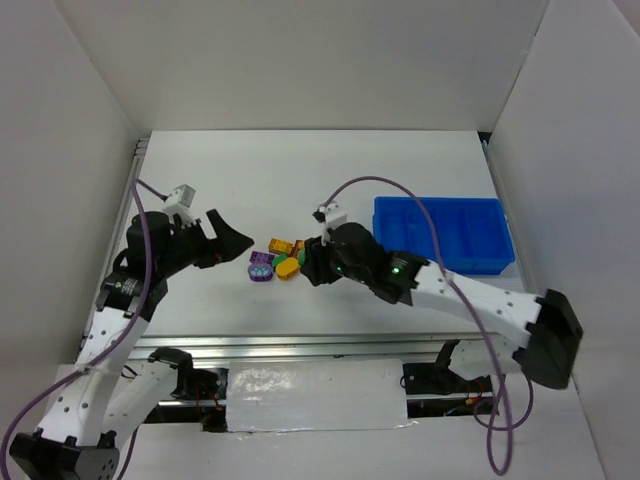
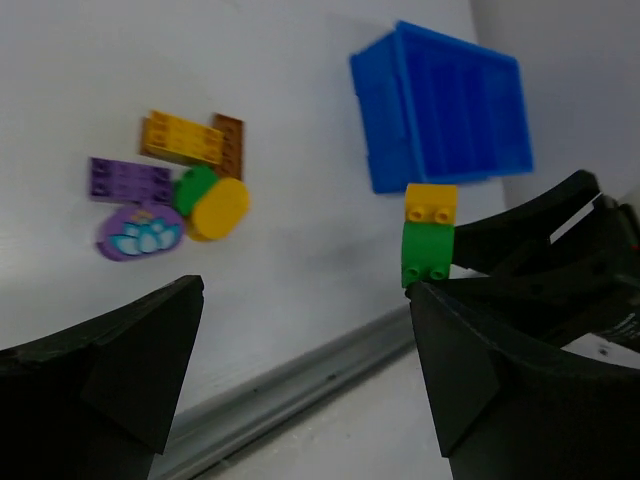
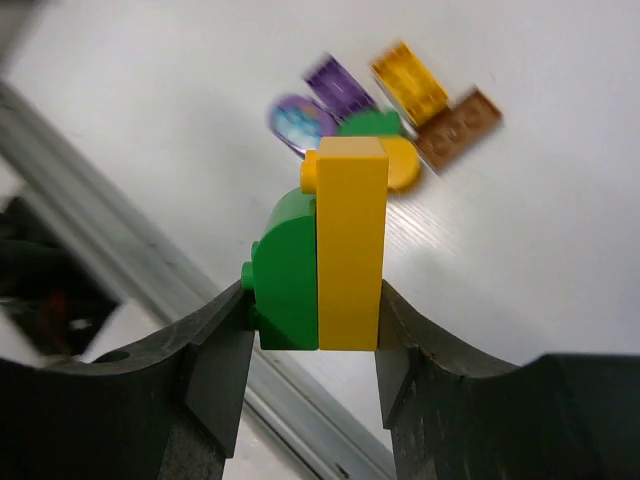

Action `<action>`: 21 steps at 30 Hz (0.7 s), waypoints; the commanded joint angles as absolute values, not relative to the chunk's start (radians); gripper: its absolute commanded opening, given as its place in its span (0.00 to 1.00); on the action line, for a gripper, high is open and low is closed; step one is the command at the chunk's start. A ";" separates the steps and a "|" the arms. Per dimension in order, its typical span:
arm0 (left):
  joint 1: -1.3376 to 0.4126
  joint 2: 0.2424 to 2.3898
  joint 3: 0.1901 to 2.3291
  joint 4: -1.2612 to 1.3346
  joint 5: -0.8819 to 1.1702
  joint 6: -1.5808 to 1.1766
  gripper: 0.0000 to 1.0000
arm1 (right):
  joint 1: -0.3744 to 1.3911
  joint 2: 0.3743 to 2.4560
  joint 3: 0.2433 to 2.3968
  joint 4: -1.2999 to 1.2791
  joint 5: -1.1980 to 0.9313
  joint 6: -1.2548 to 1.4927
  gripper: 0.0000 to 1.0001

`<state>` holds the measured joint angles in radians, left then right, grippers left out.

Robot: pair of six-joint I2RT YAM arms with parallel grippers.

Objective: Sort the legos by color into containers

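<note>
A green lego (image 3: 290,270) and a yellow lego (image 3: 350,240) are stuck together, and my right gripper (image 3: 315,310) is shut on the pair, lifted above the table. From the left wrist they show as yellow (image 2: 431,203) over green (image 2: 426,255). The other legos lie in a pile (image 1: 275,262): an orange brick (image 2: 180,138), a brown brick (image 2: 230,145), a purple brick (image 2: 130,180), a purple round piece (image 2: 140,232), a green piece (image 2: 195,187) and a yellow round piece (image 2: 218,208). My left gripper (image 2: 305,300) is open and empty, left of the pile. The blue tray of containers (image 1: 445,235) stands at the right.
White walls close in the table on the left, back and right. A metal rail (image 2: 300,385) runs along the near table edge. The right arm's purple cable (image 1: 420,215) arches over the blue tray.
</note>
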<state>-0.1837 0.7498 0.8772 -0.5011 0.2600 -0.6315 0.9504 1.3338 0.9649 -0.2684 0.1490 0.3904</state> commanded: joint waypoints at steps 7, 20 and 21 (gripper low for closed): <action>-0.476 0.879 0.876 -0.074 0.534 -0.901 0.93 | 1.002 1.019 0.899 -0.161 0.147 0.359 0.00; -0.678 1.022 0.973 -0.113 0.342 -0.859 0.79 | 1.157 0.973 0.934 -0.278 0.377 0.330 0.00; -0.686 1.031 0.977 -0.118 0.336 -0.858 0.78 | 1.161 0.979 0.934 -0.284 0.402 0.331 0.00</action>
<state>-0.6689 1.0149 0.9329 -0.1417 0.3756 -0.8673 1.1378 1.0031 0.9066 -0.2752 0.2989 0.3489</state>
